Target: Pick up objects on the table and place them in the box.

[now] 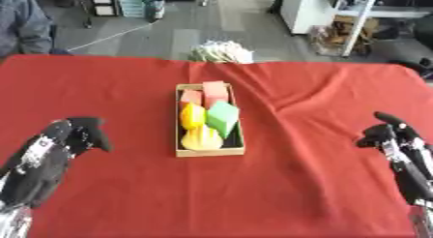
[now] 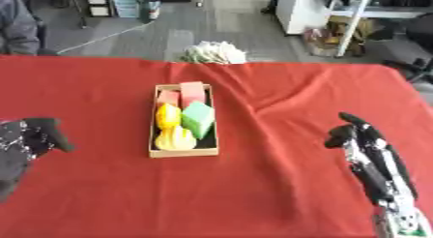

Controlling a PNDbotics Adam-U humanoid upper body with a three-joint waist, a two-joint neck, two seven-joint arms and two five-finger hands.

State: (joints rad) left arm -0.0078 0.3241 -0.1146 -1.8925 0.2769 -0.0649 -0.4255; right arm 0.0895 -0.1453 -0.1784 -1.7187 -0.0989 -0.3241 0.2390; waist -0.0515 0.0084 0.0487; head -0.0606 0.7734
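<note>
A shallow wooden box (image 1: 179, 152) sits in the middle of the red table. Inside it lie two pink-red blocks (image 1: 215, 91), a green block (image 1: 223, 117) and two yellow rounded objects (image 1: 193, 115). My left hand (image 1: 69, 137) hovers at the left side of the table, well apart from the box, its fingers curled and holding nothing. My right hand (image 2: 359, 133) is at the right side, also far from the box, fingers relaxed and empty. No loose object shows on the cloth.
The red cloth (image 1: 313, 92) has wrinkles right of the box. A pale bundle (image 1: 222, 52) lies at the table's far edge. A person's sleeve (image 1: 21, 24) shows at the far left, off the table.
</note>
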